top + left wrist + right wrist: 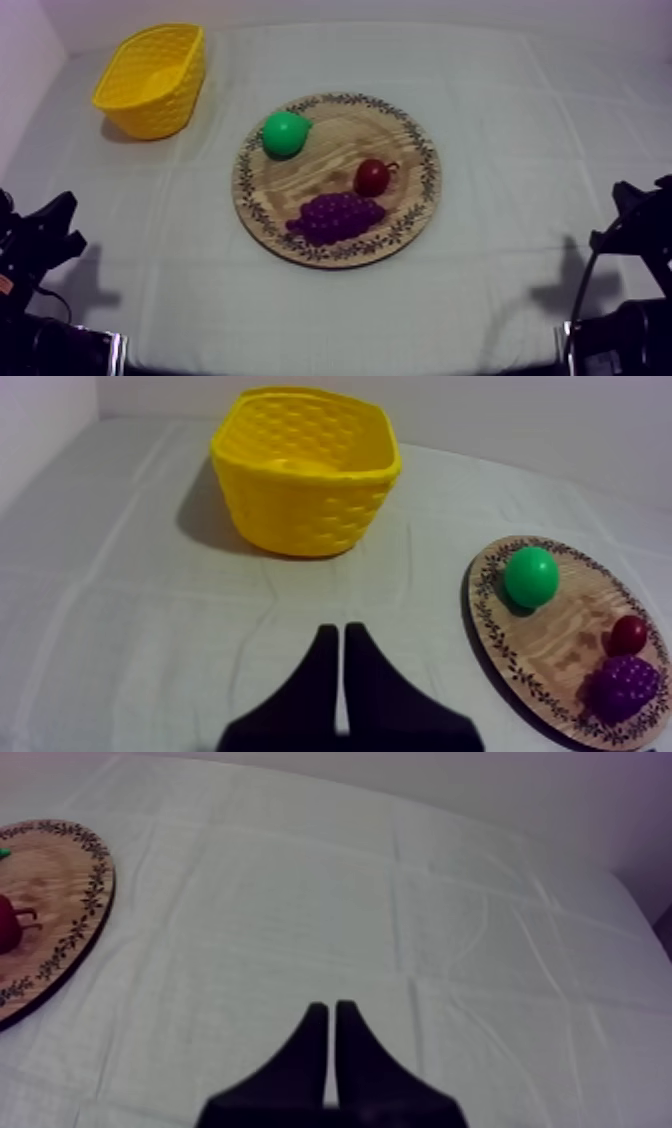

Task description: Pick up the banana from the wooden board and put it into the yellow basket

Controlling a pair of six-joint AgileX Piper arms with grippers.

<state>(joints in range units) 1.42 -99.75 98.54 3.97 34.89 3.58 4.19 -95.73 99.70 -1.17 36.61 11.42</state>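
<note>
While left gripper and right gripper sit clenched empty, board carries pear, grapes, small red fruit — basket apart.

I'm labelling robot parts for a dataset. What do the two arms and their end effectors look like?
Both arms are black and angular; the left arm and the right arm appear as dark, blocky shapes seen from above. The left end effector and the right end effector look alike. Each has two matte black fingers, broad at the base and tapering to narrow tips, with no markings visible.
</note>
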